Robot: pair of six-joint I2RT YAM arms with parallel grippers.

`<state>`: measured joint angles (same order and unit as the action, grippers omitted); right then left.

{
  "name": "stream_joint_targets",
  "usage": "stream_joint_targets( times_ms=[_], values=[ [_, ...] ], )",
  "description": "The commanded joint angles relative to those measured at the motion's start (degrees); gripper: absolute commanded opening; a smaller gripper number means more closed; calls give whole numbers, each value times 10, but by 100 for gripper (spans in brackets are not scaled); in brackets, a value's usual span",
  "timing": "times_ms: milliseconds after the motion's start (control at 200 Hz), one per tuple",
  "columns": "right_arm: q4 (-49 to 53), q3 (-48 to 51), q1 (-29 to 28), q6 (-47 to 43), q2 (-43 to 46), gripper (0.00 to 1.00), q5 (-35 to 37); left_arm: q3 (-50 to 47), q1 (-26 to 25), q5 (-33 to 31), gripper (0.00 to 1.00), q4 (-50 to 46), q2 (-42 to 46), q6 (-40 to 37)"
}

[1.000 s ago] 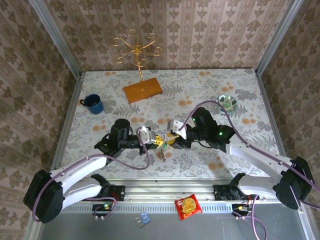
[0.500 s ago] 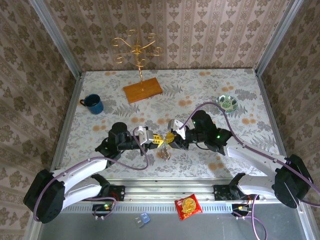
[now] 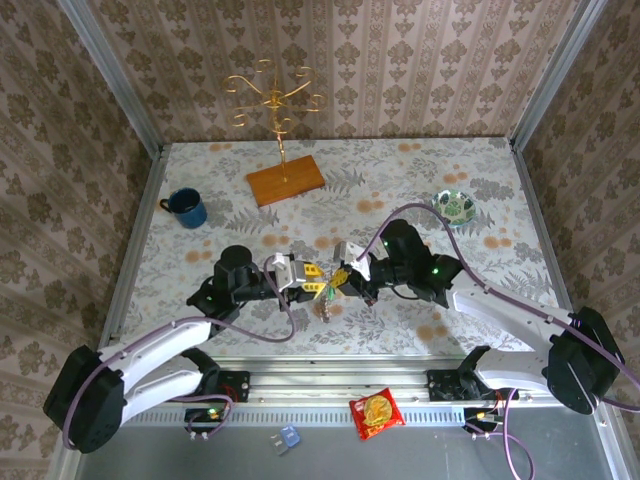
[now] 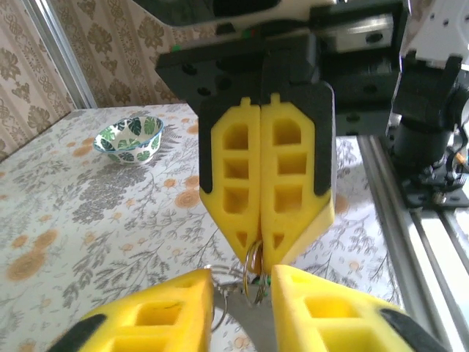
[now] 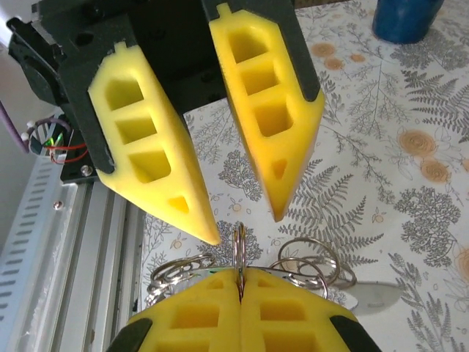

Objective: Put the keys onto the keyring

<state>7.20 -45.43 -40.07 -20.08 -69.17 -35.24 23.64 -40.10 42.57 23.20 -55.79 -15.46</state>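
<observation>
At centre, right hand (image 5: 239, 282) clamped on thin brownish keyring (image 5: 239, 240), edge-on, left hand (image 5: 244, 224) slightly parted.

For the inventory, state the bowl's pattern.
Green leaf print on white; the bowl shows best in the left wrist view.

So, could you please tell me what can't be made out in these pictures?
Keys: top view, too small to tell apart.
Pinched ring: right wrist view, edge-on, lower part hidden by the right gripper's shut fingers.
Left gripper: left wrist view, fingers cut off by the bottom edge.
</observation>
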Motion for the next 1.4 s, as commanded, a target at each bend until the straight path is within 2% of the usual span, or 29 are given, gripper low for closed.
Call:
stream_joint_targets(
  times_ms=[0, 80, 150, 290, 465, 585, 740, 895, 935, 995, 1115, 1230, 1395],
  values=[
    [77, -53, -4, -60, -7, 0, 5, 47, -2, -18, 30, -117, 15, -76],
    [126, -79, -11, -93, -19, 0, 21, 69, -2, -22, 30, -183, 19, -116],
    [156, -100, -17, -115, -29, 0, 32, 78, -2, -23, 30, -205, 20, -132],
    [197, -136, -33, -148, -48, 0, 60, 93, -2, -7, 29, -219, 9, -143],
    [216, -165, -55, -171, -67, 0, 88, 107, -2, 15, 22, -221, -14, -144],
    [220, -177, -66, -180, -73, 0, 100, 115, -2, 24, 16, -224, -26, -146],
    [210, -175, -67, -170, -68, 0, 96, 120, -2, 32, 0, -222, -32, -146],
    [162, -130, -49, -123, -34, 26, 84, 108, -2, 39, 0, -201, -28, -132],
    [151, -116, -44, -114, -24, 31, 83, 100, -2, 40, 0, -184, -26, -124],
    [141, -98, -42, -109, -14, 33, 91, 86, -2, 45, 0, -153, -24, -105],
    [128, -73, -41, -97, -5, 32, 99, 63, -3, 47, 0, -104, -20, -80],
    [114, -65, -42, -87, -4, 29, 96, 57, -3, 49, 0, -100, -19, -79],
    [113, -70, -41, -88, -8, 17, 97, 55, -3, 49, 0, -104, -13, -82]
  ],
)
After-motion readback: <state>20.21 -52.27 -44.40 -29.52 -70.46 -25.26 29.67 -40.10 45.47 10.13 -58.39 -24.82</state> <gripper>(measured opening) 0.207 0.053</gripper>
